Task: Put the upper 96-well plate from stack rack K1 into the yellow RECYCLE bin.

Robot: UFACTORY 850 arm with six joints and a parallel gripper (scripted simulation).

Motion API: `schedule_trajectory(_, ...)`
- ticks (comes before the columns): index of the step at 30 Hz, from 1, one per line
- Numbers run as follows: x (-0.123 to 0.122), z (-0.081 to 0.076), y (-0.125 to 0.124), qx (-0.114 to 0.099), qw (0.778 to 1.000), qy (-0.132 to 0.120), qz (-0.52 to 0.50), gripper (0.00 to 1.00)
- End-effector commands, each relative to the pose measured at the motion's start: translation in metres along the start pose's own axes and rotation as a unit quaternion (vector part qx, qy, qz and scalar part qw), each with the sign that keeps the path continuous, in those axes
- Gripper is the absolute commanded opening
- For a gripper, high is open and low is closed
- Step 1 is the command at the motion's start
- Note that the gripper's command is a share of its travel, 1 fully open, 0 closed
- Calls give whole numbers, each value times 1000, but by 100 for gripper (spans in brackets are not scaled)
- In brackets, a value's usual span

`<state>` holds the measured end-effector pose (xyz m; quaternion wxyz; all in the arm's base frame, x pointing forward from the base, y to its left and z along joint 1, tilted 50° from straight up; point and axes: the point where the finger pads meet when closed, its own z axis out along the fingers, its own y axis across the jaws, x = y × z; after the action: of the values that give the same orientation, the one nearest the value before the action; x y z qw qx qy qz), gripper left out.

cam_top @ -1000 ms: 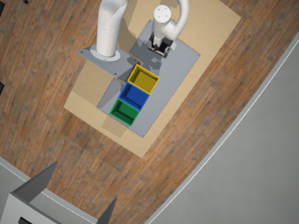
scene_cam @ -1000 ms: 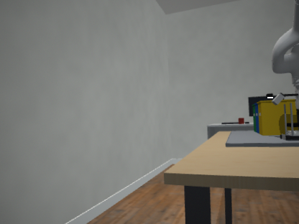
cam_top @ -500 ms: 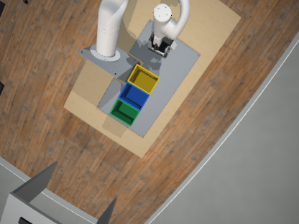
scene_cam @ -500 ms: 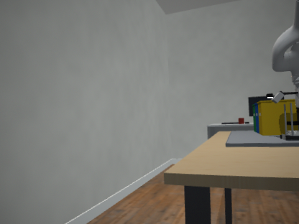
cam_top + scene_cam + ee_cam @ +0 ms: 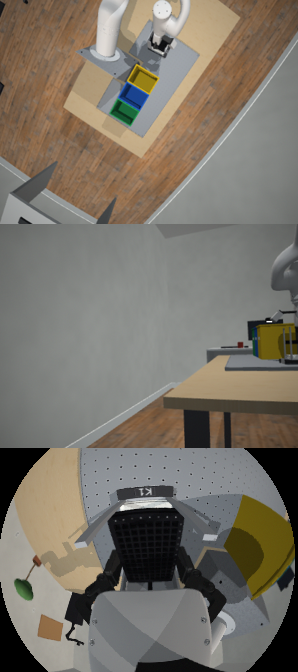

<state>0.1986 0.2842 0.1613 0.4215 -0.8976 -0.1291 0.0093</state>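
Grey mat (image 5: 180,77) on wooden table: gripper (image 5: 150,567) pinches upper plate (image 5: 150,540) by its long sides, over rack K1 (image 5: 144,492). Yellow bin (image 5: 143,79) lies just beside K1.

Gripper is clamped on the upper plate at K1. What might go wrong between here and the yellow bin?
1. The gripper holds the 96-well plate only by its edges, fingers spread wide; a jerk might loosen it.
2. The plate is still at rack K1; catching the posts on the lift could disturb the lower plate.
3. The yellow bin touches the blue bin; an off-centre drop may land there.
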Motion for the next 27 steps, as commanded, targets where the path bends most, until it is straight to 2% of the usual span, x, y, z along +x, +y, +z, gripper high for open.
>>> schedule_trajectory(1,0,-10,0,0,1000,0,0,0)
schedule_trajectory(27,0,-47,0,0,1000,0,0,0)
